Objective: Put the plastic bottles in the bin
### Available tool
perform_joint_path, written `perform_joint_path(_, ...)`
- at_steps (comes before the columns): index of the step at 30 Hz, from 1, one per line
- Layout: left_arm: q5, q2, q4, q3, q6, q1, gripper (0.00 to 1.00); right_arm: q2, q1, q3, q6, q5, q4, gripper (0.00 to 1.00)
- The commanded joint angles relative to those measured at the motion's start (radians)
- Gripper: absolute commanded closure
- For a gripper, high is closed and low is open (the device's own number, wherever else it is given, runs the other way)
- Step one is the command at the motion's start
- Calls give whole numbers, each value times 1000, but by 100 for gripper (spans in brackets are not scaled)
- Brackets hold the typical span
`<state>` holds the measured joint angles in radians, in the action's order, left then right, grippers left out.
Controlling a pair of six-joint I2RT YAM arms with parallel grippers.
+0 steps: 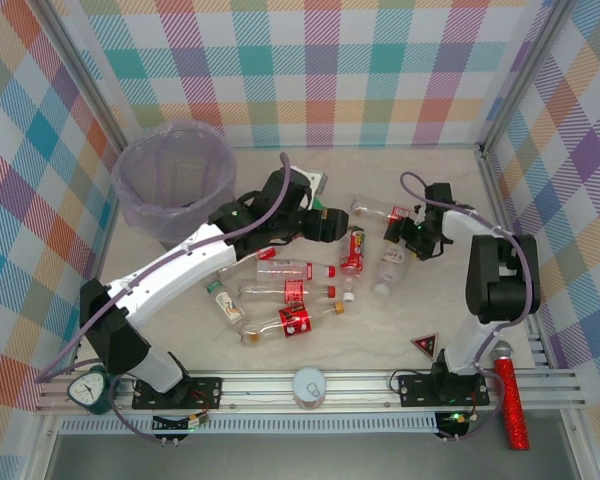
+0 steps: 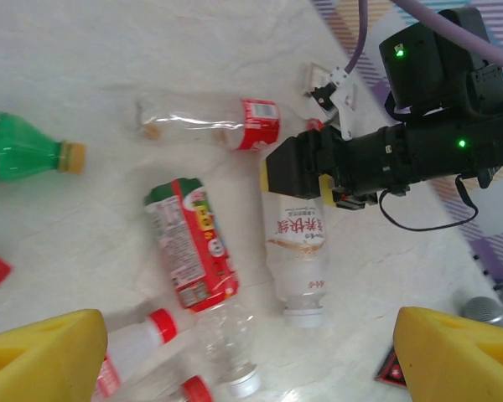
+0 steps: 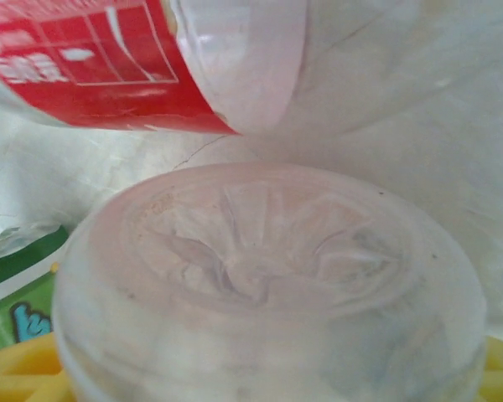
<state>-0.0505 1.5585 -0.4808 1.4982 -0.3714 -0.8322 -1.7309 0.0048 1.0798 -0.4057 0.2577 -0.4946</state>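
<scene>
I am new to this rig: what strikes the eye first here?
A round translucent pale-purple plastic bin stands far left on the table. Clear plastic bottles with red labels lie scattered at its centre. One clear bottle's base sits close before the right wrist camera.

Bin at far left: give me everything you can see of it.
The bin is round, made of translucent pale-purple plastic, and lined with a thin clear bag that looks crinkled around the rim. It stands upright with its mouth open on the table, near the far-left corner. From the top view no bottle can be made out inside. The left arm passes just to its right. Whether they touch cannot be told from above.
</scene>
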Motion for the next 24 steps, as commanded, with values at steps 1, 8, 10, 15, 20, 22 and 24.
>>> perform_joint_path(1,-86,47,98,-18,-52,-13,12,101,-15,-12,29,17,-30,36)
perform_joint_path(8,-163,118,148,-1,-68,-21,12,267,-46,-47,53,96,-85,39)
perform_joint_path(10,-186,137,168,-11,-72,-27,12,297,-53,-47,63,139,-97,39)
perform_joint_path(15,-273,192,297,-60,-118,-37,10,321,-64,-54,62,269,-87,40)
perform_joint_path(20,-353,283,347,-14,-119,-72,9,342,-65,-110,-18,477,51,41)
perform_joint_path(22,-374,318,347,10,-121,-85,9,351,-63,-113,-29,497,60,41)
perform_joint_path(24,-381,349,344,25,-124,-97,10,359,-65,-118,-38,515,66,41)
